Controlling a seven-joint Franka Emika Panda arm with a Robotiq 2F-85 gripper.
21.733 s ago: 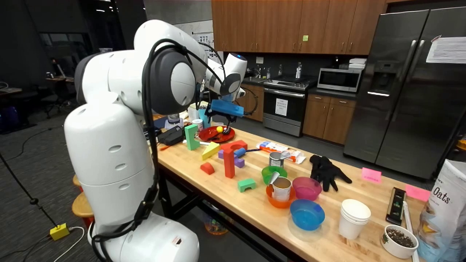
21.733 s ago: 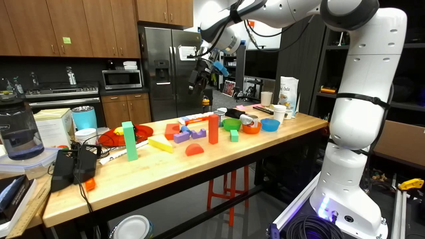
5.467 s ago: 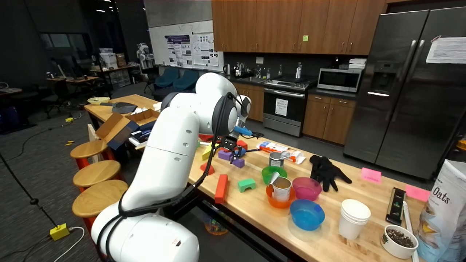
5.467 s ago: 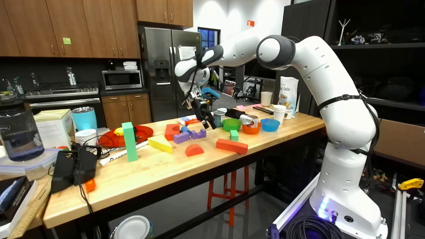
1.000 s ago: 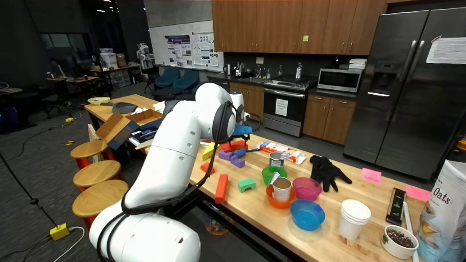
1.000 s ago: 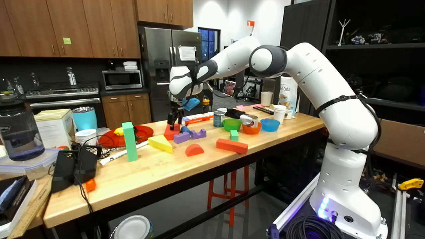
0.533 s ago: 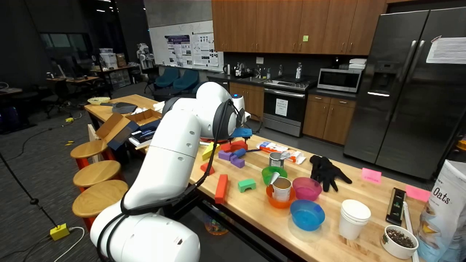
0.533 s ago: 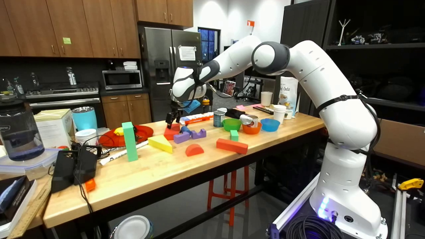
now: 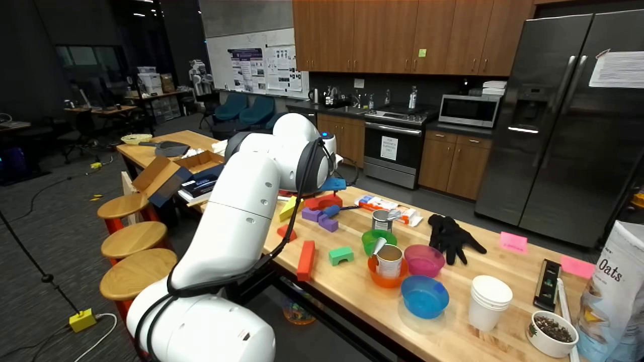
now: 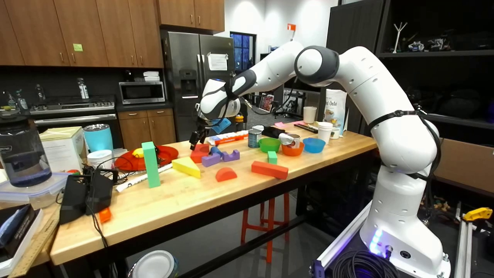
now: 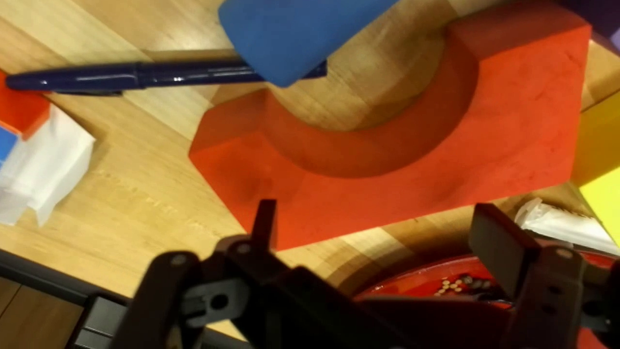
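My gripper [image 11: 375, 211] is open and holds nothing. It also shows in an exterior view [image 10: 197, 142], low over the table and tilted. Nearest is a red arch block [image 11: 348, 203], also seen in both exterior views [image 9: 324, 202] [image 10: 200, 153]. In the wrist view one fingertip overlaps the block's near edge and the other is past that edge; I cannot tell whether they touch. A blue rounded block [image 11: 300, 39] and a dark blue pen [image 11: 145, 75] lie on the arch's hollow side. A red plate [image 11: 402, 286] lies beneath the fingers in the wrist view.
Yellow triangle block [image 10: 186, 166], purple blocks [image 10: 211, 159], red half-round [image 10: 225, 174] and red bar [image 10: 269, 170] lie nearby. A tall green block [image 10: 150, 164] stands by the plate. Bowls [image 9: 425, 296], a can [image 9: 382, 220] and a black glove [image 9: 450, 236] are farther along the table.
Since 21.7 s ago the red bar has gone from standing to lying flat. My gripper has come down to the red arch block and, in the last second, tilted a little.
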